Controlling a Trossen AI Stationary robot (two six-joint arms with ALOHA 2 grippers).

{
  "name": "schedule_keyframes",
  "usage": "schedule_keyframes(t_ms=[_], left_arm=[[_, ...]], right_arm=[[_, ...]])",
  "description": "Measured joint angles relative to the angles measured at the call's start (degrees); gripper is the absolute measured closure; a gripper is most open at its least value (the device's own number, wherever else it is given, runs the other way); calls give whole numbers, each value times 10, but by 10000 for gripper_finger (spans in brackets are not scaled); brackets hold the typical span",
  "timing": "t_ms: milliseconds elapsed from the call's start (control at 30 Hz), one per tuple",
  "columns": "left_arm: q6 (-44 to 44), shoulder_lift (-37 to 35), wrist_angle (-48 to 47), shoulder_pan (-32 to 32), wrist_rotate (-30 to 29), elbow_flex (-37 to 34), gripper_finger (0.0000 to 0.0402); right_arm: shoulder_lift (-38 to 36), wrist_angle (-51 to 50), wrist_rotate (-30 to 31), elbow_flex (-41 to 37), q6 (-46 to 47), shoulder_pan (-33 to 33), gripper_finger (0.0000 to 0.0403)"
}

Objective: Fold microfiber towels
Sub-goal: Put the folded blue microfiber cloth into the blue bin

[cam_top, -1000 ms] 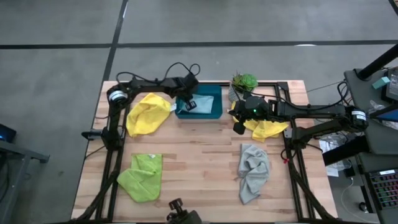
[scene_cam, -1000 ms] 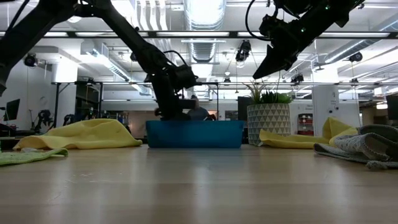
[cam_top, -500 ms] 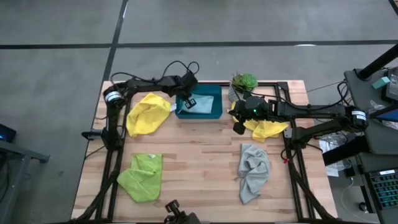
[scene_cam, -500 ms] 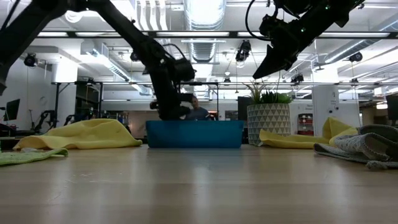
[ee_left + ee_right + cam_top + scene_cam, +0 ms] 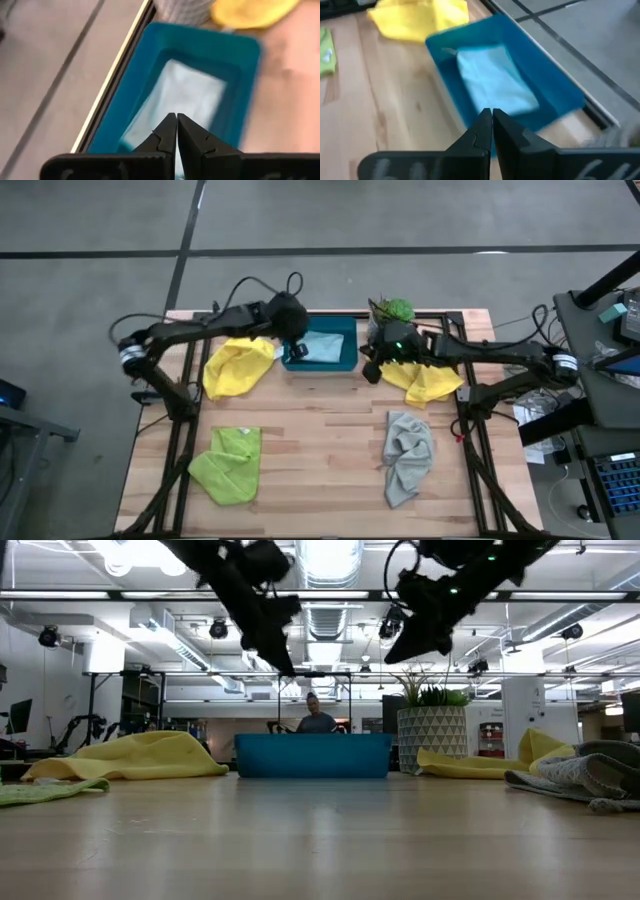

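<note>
The left hand (image 5: 291, 332) has lifted clear of the teal tray (image 5: 345, 365), fingers together and empty, leaving the light blue towel (image 5: 322, 346) lying folded inside, as far as I can tell. The right hand (image 5: 368, 370) (also pinched shut) hovers beside the tray; four towels on the counter (image 5: 320, 440) await folding.

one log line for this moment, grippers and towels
left gripper: shut, empty, above tray | right gripper: shut, empty, beside tray | blue towel: folded in tray | others unfolded on table
</note>
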Motion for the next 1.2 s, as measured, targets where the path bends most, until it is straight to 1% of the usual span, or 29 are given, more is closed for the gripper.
schedule_keyframes(t_ms=[33,133,267,333,433,533,600,667,867,967,1033,1133,1200], left_arm=[[0,-18,14,-9,0,-15,402],[0,-67,44,-29,1,-61,402],[0,-122,82,-42,1,-116,402],[0,-148,106,-43,1,-143,402],[2,-179,135,-42,0,-178,402],[21,-206,160,-42,0,-206,402],[26,-220,170,-42,-1,-218,402],[28,-232,174,-42,-1,-225,402],[43,-243,173,-42,-1,-232,402],[47,-241,178,-42,-1,-232,402],[49,-240,177,-42,-2,-232,402],[56,-240,179,-42,-2,-232,402],[56,-240,179,-42,-2,-233,402]], right_arm=[[18,-5,-10,25,-6,-7,394],[80,-64,-36,113,-39,-23,394],[175,-169,-41,257,-90,-47,394],[224,-206,-40,323,-108,-60,394],[294,-249,-44,402,-125,-81,394],[358,-290,-82,463,-136,-103,394],[396,-315,-109,495,-147,-115,394],[430,-339,-122,522,-154,-124,394],[521,-419,-124,596,-175,-133,394],[554,-443,-123,620,-177,-133,394],[567,-447,-110,626,-175,-133,394],[577,-447,-67,623,-169,-133,394],[577,-448,-58,615,-169,-133,394]])
